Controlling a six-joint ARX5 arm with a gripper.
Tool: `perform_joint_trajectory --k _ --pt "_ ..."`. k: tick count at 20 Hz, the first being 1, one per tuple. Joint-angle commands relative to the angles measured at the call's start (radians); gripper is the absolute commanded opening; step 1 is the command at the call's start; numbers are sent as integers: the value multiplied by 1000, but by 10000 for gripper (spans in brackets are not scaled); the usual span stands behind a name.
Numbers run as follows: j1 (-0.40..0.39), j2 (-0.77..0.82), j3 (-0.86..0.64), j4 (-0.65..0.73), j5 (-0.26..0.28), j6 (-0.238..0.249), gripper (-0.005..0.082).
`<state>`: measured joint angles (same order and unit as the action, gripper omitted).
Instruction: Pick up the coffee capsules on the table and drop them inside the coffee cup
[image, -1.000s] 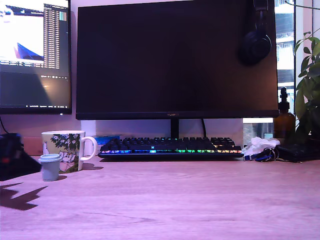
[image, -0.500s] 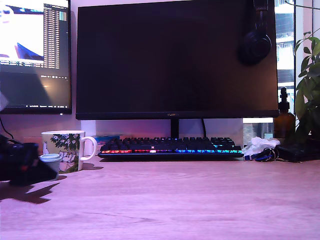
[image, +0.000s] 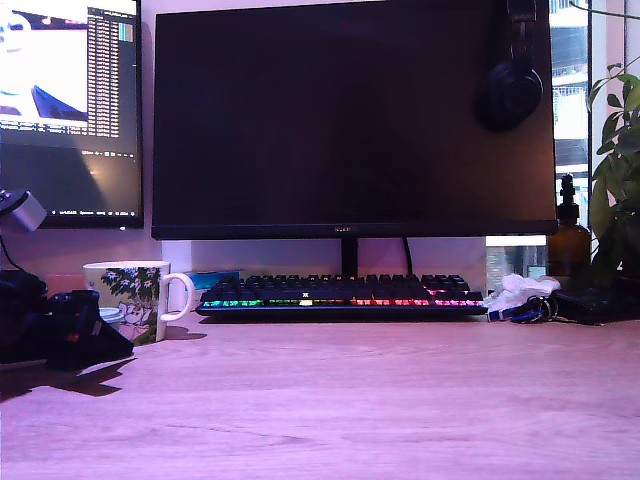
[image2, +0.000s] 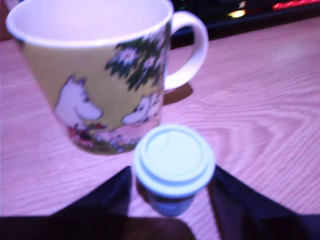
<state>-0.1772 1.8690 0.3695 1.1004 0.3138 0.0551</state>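
Gripper (image: 95, 335) is now crowding the coffee cup (image: 130, 295) near the table's (image: 350, 400) left edge in the exterior view, having advanced, while the wrist view is showing its spread jaws bracketing the upright blue-grey capsule (image2: 173, 165), readying a grasp.

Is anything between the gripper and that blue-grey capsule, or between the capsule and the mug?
Nothing visible. In the wrist view the capsule stands upright between the open gripper fingers, with bare table beside it. The mug sits just behind the capsule, its mouth open, with nothing between them.
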Motion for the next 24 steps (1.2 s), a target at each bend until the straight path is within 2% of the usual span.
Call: perform_joint_trajectory --k 1,2,5,7,11,14,18,24 --pt "-6 13 -2 6 4 2 407" --pt "-6 13 -2 6 4 2 396" --pt "-6 13 -2 5 4 3 207" --pt "-6 13 -2 6 4 3 145" --pt "-6 11 -3 22 26 -3 143" --pt "-6 2 -7 12 74 -48 143" --pt "-6 -73 -30 -51 87 -58 143" --pt "-6 -320 -32 -324 98 -58 143"
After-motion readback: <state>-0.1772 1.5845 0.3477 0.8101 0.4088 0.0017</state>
